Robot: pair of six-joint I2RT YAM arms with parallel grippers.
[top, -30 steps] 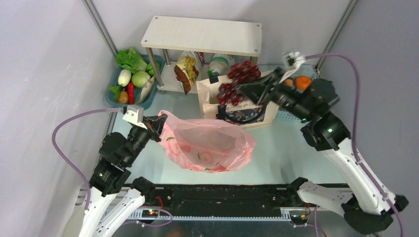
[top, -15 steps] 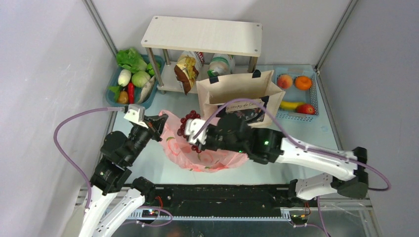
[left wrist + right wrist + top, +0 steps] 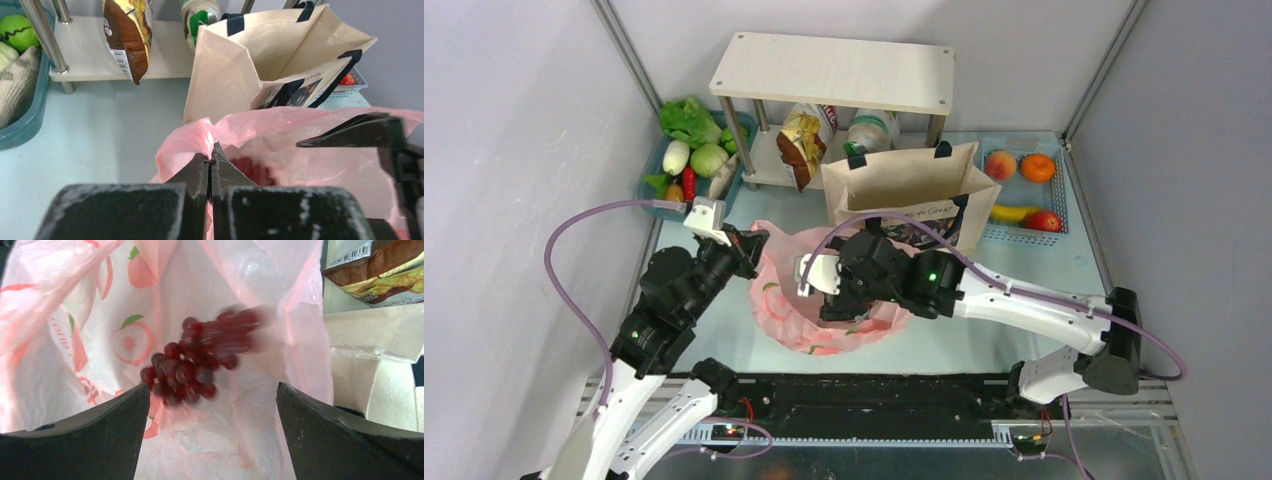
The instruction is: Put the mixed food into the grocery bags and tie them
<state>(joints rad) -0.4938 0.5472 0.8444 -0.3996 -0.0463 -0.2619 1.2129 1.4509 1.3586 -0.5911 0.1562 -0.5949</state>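
Observation:
The pink plastic bag (image 3: 784, 310) lies open on the table in front of the beige tote (image 3: 904, 185). My left gripper (image 3: 749, 243) is shut on the pink bag's rim (image 3: 200, 132), pinching it between the fingertips and holding the mouth up. My right gripper (image 3: 852, 305) points down into the bag's mouth, wide open with nothing between its fingers. Below it, the dark red grape bunch (image 3: 195, 365) is blurred, loose inside the pink bag (image 3: 240, 440). The tote (image 3: 225, 75) stands upright and open behind.
A blue basket (image 3: 1067, 195) at back right holds a banana (image 3: 1012, 212), an apple (image 3: 1044, 220) and other round fruit. A teal basket (image 3: 648, 185) at back left holds a white radish (image 3: 676, 157) and greens. The crisp packet (image 3: 802, 145) leans under the wooden shelf (image 3: 834, 70).
My right arm swung from above the tote over to the pink bag with the grapes, then opened; the grapes dropped into the bag. My left gripper kept its hold and shifted slightly.

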